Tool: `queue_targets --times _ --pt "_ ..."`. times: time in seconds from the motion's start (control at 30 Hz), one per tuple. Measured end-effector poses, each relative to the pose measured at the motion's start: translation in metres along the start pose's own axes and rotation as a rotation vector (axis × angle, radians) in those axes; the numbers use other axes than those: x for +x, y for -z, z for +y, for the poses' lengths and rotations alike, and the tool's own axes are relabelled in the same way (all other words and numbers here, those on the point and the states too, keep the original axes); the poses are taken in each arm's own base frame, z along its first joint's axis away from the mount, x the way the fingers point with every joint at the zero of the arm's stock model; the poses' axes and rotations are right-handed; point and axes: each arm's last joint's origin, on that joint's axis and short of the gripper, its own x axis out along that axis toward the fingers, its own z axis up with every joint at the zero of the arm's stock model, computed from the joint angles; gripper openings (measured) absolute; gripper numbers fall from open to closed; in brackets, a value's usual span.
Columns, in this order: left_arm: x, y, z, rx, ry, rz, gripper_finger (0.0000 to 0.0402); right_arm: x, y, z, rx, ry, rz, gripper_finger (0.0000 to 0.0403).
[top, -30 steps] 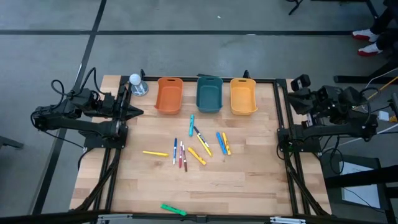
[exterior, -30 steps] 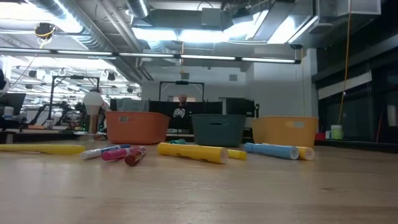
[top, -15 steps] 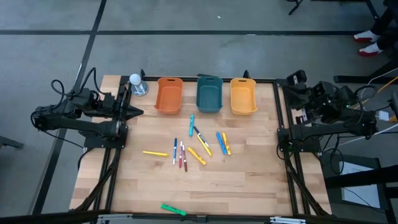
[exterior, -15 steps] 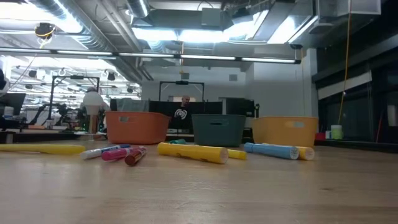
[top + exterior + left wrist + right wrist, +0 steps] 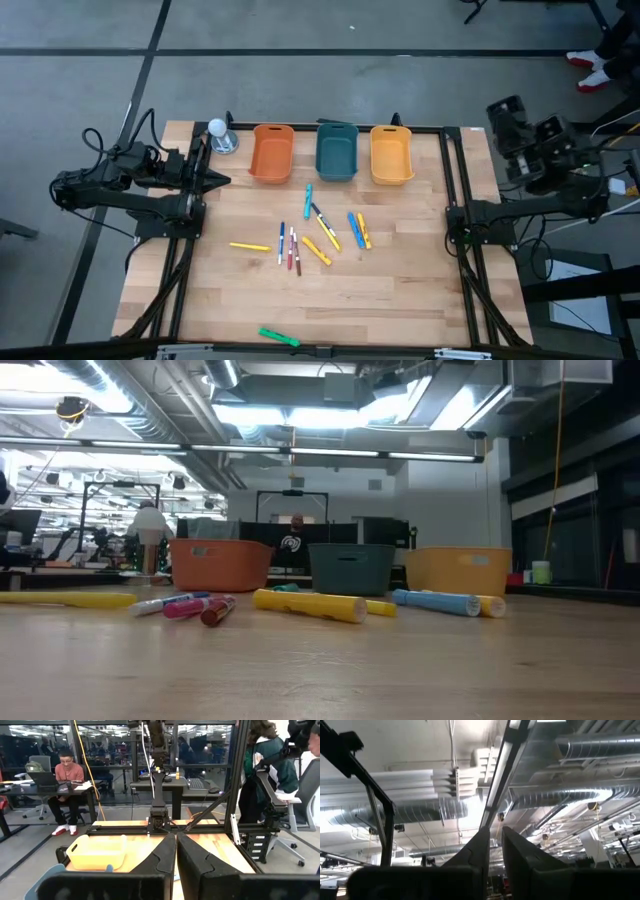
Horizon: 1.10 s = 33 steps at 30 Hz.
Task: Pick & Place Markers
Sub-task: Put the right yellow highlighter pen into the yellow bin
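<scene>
The markers (image 5: 318,230), yellow, blue, teal, red and white-bodied, lie flat and scattered on the middle of the wooden table; the low view shows them (image 5: 310,603) lying in a row. My left gripper (image 5: 226,181) is shut at the table's left edge, pointing level across the table, far from them (image 5: 176,837). My right gripper (image 5: 500,108) is raised past the table's right edge and tipped up at the ceiling. A narrow gap shows between its fingertips (image 5: 495,831), with nothing in it.
An orange bin (image 5: 271,154), a teal bin (image 5: 337,152) and a yellow bin (image 5: 391,155) stand in a row at the far edge. A white ball on a grey base (image 5: 218,135) stands far left. A bright green stick (image 5: 278,337) lies near the front edge.
My right gripper has risen, drawn back toward the table's right edge and tipped upward. The markers lie where they were.
</scene>
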Motion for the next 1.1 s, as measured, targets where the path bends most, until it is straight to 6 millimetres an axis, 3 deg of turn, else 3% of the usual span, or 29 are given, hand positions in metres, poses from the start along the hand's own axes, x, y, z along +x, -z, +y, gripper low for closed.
queue_targets --times 0.5,0.77,1.1 --pt "0.000 0.000 0.000 0.000 0.000 0.000 0.0010 0.044 -0.057 0.009 -0.107 0.054 0.153 0.0051" --pt "0.000 0.000 0.000 0.000 0.000 0.000 0.0012 0.060 -0.064 0.013 -0.150 0.054 0.337 0.0051" --pt "0.000 0.000 0.000 0.000 0.000 0.000 0.0008 0.071 -0.053 0.014 -0.169 0.059 0.584 0.0051"
